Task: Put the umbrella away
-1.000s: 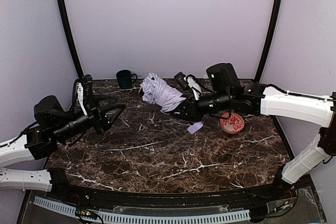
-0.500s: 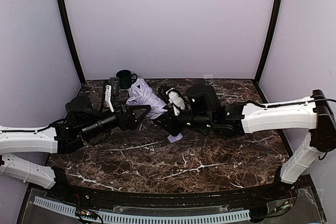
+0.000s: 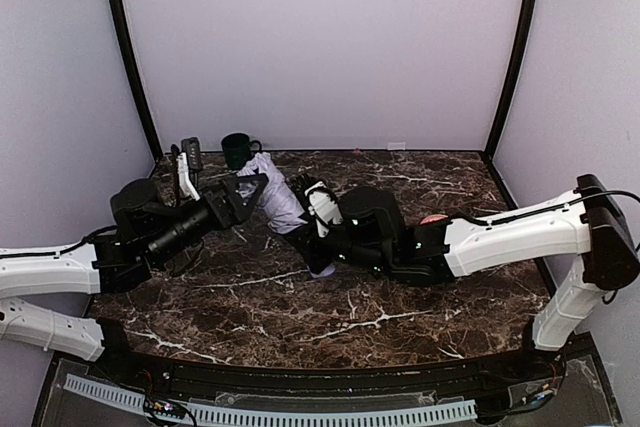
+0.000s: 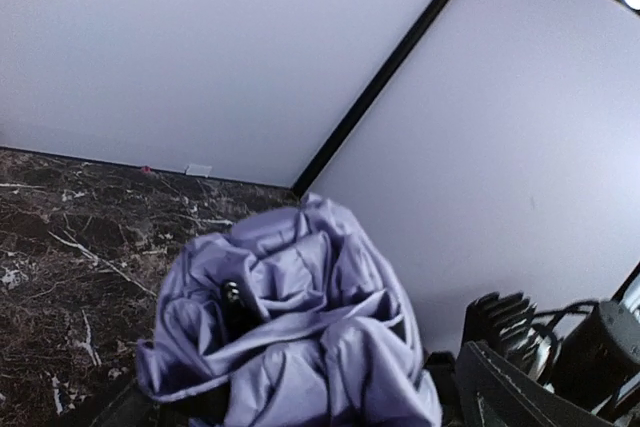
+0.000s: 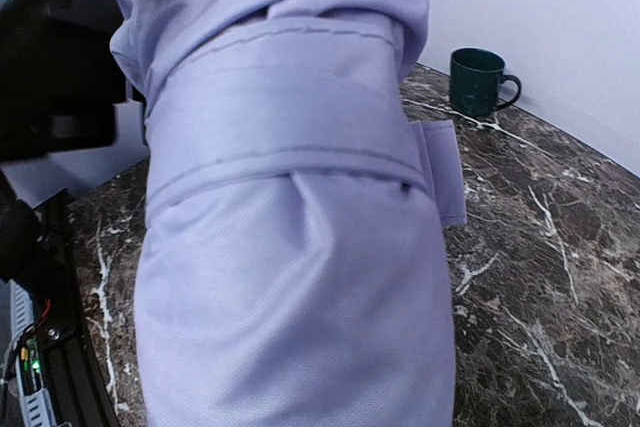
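The umbrella (image 3: pixel 272 202) is a folded lavender bundle held off the table at the back left. My right gripper (image 3: pixel 302 227) is shut on its middle, and a small lavender end (image 3: pixel 320 269) hangs below. In the right wrist view the umbrella (image 5: pixel 290 247) fills the frame, its closing strap (image 5: pixel 280 117) is wrapped round it, and my fingers are hidden. My left gripper (image 3: pixel 250 190) stands open round the bunched top end. In the left wrist view that fabric (image 4: pixel 300 337) sits between the jaws, with the black tip (image 4: pixel 232 293) showing.
A dark green mug (image 3: pixel 237 150) stands at the back left by the wall, and it also shows in the right wrist view (image 5: pixel 480 82). A red-patterned bowl (image 3: pixel 432 219) peeks out behind the right arm. The tabletop (image 3: pixel 330 317) is dark marble.
My right gripper has carried the umbrella leftward across the table. My left arm has moved slightly right, so its open jaws now surround the umbrella's top end.
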